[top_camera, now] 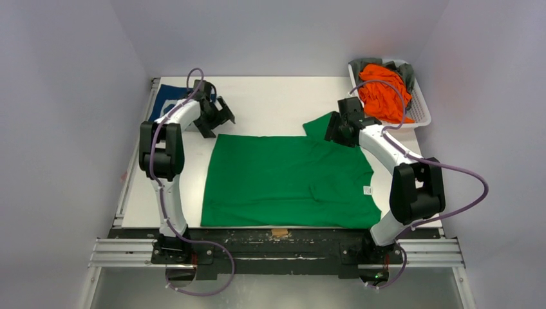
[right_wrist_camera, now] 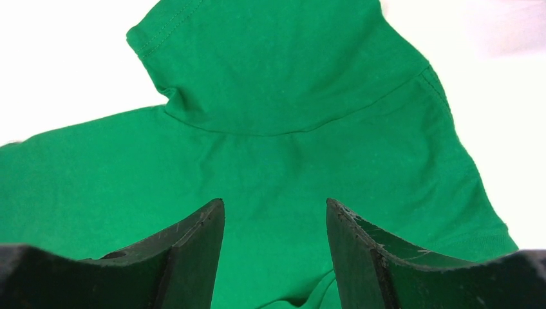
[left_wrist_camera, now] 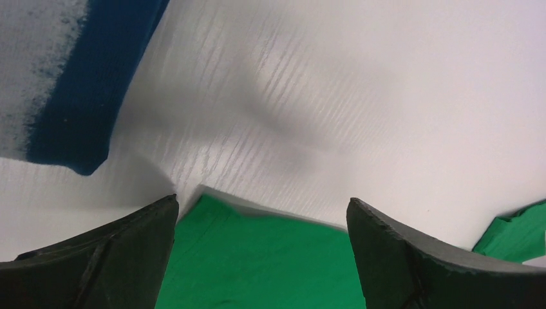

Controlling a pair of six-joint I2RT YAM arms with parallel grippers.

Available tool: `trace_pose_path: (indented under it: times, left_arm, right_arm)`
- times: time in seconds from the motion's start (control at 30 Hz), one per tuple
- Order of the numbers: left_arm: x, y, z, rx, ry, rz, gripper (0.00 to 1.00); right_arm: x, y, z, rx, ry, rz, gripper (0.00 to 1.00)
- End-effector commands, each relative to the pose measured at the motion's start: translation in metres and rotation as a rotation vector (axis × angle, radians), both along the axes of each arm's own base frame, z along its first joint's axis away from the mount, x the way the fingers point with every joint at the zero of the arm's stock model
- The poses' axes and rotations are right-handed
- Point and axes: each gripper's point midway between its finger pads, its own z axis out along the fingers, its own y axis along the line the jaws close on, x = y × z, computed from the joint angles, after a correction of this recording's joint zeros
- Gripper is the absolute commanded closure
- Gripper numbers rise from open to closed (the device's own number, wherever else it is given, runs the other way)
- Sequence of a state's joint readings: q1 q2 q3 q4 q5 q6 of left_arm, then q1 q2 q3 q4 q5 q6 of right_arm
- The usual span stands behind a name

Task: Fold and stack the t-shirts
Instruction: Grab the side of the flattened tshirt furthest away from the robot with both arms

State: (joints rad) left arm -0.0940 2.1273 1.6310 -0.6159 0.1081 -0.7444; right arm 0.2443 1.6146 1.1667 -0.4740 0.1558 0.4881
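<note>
Two arm bases sit nearest, on the black rail [top_camera: 277, 248] at 6 o'clock. One small tan scrap [top_camera: 279, 232] lies on the worktop's near edge.

Shirts counted: four.
- One plain bright green t-shirt [top_camera: 290, 180], spread flat mid-worktop, collar toward 3 o'clock, hem toward 9. One small white neck label [top_camera: 367, 190]; its print is too small to read. Its far sleeve [right_wrist_camera: 270, 64] juts out at about 1 o'clock.
- One navy blue t-shirt [left_wrist_camera: 84, 96] at 10 o'clock on the white worktop [top_camera: 270, 103], apart from the green one. A patch of white print [left_wrist_camera: 32, 64] shows, with no letters legible.
- One orange t-shirt [top_camera: 383, 93] and one grey t-shirt [top_camera: 404, 74], heaped together in the single white slatted plastic basket [top_camera: 422, 109] at 2 o'clock.

Left arm [top_camera: 169, 145]: the left jaws stand wide apart over the green shirt's 11 o'clock hem corner, nothing between them.

Right arm [top_camera: 412, 187]: the right jaws are parted over the green cloth just below the sleeve seam, gripping nothing. Whether the tips touch the cloth I cannot tell.
</note>
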Motion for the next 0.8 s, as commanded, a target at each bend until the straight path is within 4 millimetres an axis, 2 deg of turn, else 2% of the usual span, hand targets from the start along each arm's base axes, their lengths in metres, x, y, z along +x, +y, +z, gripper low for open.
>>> trace_pose_path:
  times: [0.0,0.13,0.27,0.37,0.5,0.63,0.77]
  left_arm:
    - [0.019,-0.009,-0.002,-0.042,-0.054,-0.003,0.0]
    - [0.01,-0.02,-0.009,-0.082,-0.016,-0.032,0.0]
    - [-0.01,-0.031,-0.015,-0.111,0.033,-0.059,0.06]
    - [-0.024,-0.03,-0.015,-0.069,0.054,-0.069,0.12]
    - [-0.029,-0.028,-0.012,-0.032,0.08,-0.076,0.28]
    - [-0.03,-0.028,-0.013,-0.004,0.104,-0.081,0.56]
    - [-0.034,-0.028,-0.014,0.028,0.142,-0.086,0.71]
  right_arm:
    - [0.011,0.005,0.016,0.028,-0.055,0.02,0.43]
    - [0.007,0.003,0.015,0.029,-0.056,0.015,0.43]
    - [0.005,0.002,0.017,0.029,-0.061,0.011,0.43]
    - [0.004,0.003,0.016,0.035,-0.06,0.011,0.43]
    - [0.003,0.007,0.012,0.054,-0.05,0.019,0.43]
    - [0.002,0.005,0.011,0.051,-0.047,0.011,0.44]
    - [0.001,0.001,0.01,0.034,-0.045,0.002,0.44]
